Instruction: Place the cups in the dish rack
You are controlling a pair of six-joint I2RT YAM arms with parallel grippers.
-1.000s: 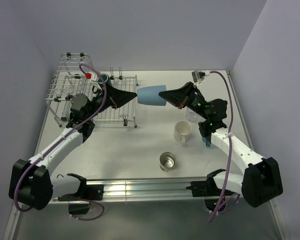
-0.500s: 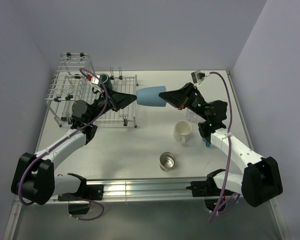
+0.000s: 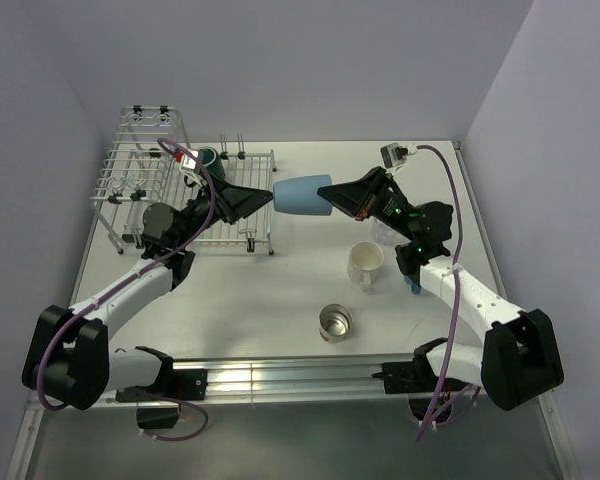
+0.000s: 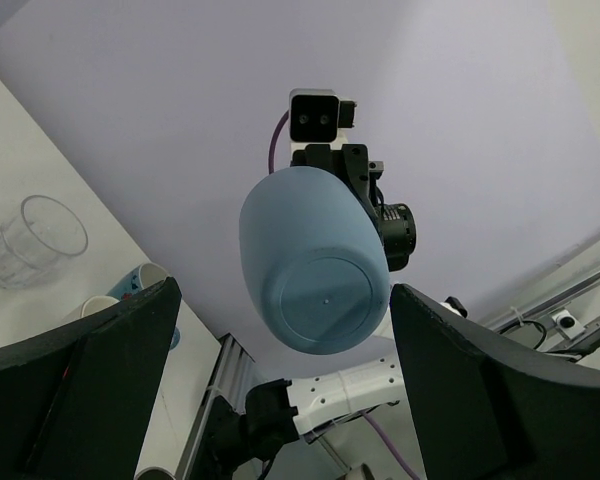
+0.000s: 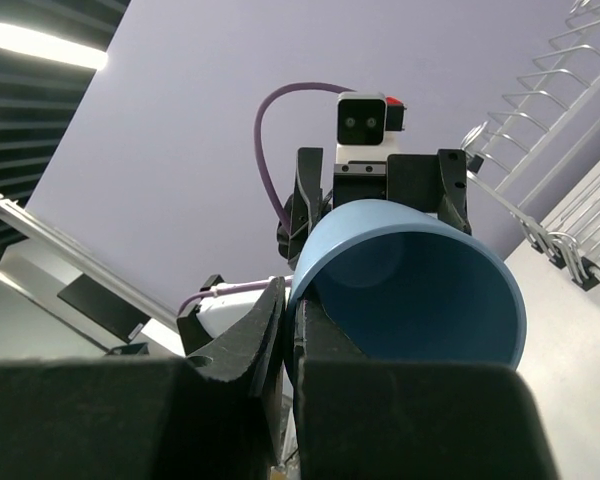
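Blue tumbler (image 3: 302, 194) hangs on its side above the table, toward 12 o'clock in the overhead view. The fingers of the right gripper (image 3: 330, 196), at its 3 o'clock, pinch the wall at its rim. The left gripper (image 3: 268, 196), fingers spread wide, faces the base from 9 o'clock, close by. The tumbler looks light, stiff and smooth, so the tapered body near the base seems the safest hold. The dish rack (image 3: 120, 165) stands farther off at 9 o'clock.

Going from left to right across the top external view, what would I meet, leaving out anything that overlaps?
dish rack → left end effector → blue tumbler → cream mug
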